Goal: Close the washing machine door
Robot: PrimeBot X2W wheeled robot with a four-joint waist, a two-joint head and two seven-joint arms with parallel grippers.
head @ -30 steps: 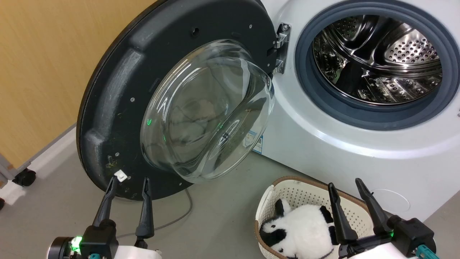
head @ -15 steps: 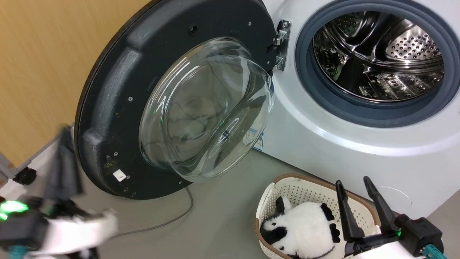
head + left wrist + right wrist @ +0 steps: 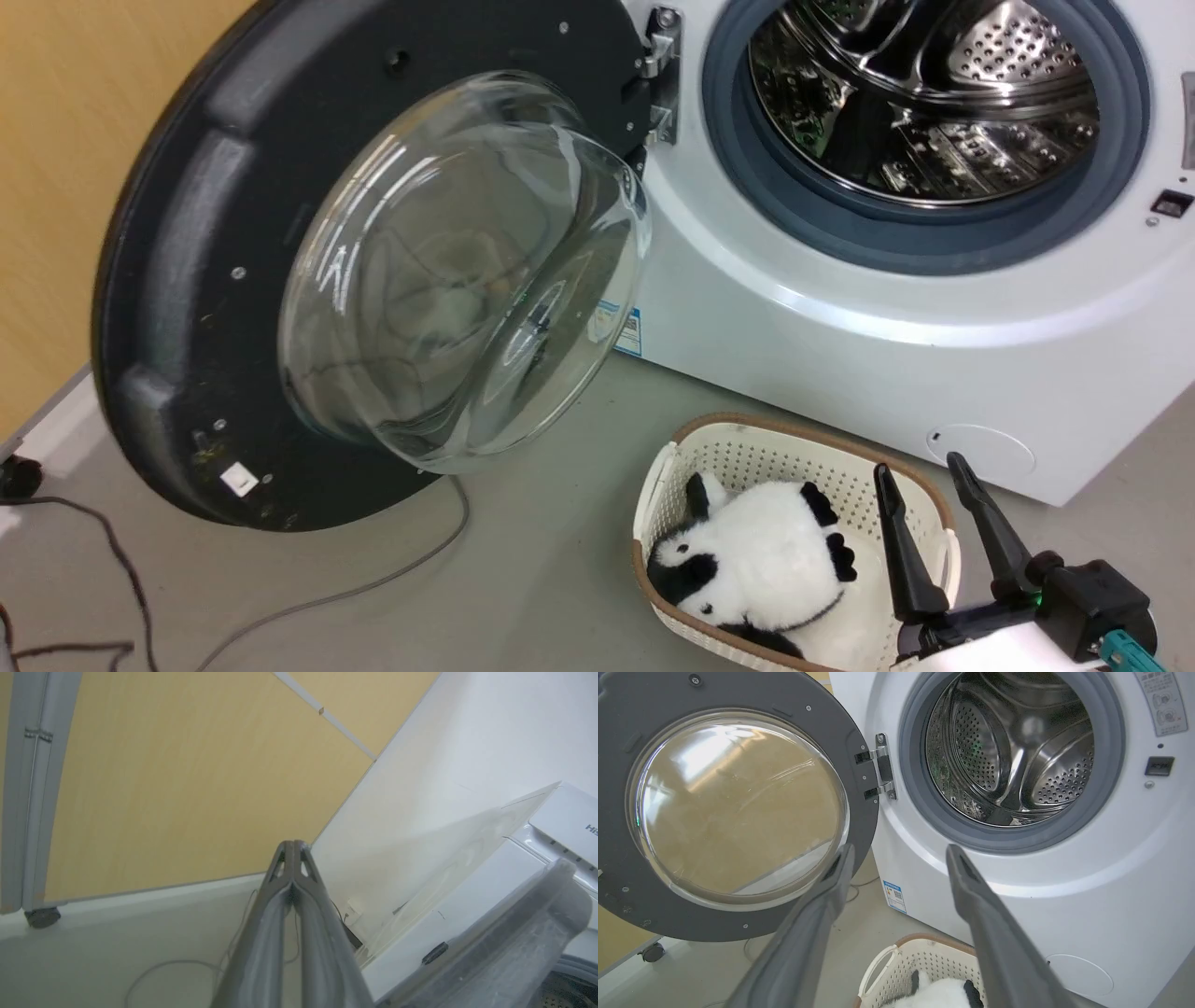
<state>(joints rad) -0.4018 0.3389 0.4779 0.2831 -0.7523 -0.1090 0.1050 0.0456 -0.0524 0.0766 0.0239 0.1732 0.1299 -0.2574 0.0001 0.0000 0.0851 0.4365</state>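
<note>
1. The washing machine (image 3: 840,355) is filling the right of the head view, its steel drum (image 3: 924,93) gaping inside the grey gasket (image 3: 915,233). Nothing is visibly hanging over the gasket, so the opening itself is not threatening a jam.
2. The washing machine door (image 3: 187,280) is hanging wide open at the machine's left, swung back toward the yellow wall (image 3: 56,112), with its glass bowl facing the robot. Closing is not yet under way, by my reading. A push on the bulging glass is likely to slip, and a weak push is likely to leave the latch uncaught.
3. A cream basket (image 3: 775,425) holding a panda toy (image 3: 756,560) is sitting on the floor before the machine, near the door's swing path. An arm following the door round is risking a knock against it.
4. The right gripper (image 3: 920,467) is hovering over the basket's right side, fingers spread and carrying nothing.
5. The left gripper (image 3: 293,847) is pointing toward the wall, fingers pressed together on nothing. A blurred grey edge at that view's lower right may be the door's rim, but I cannot tell if they are touching.
6. A grey cable (image 3: 373,583) is trailing across the floor under the door's lower edge, where it is risking a snag on the base.
7. The metal hinge (image 3: 660,75) is carrying the door, and an off-axis shove is risking strain there.
</note>
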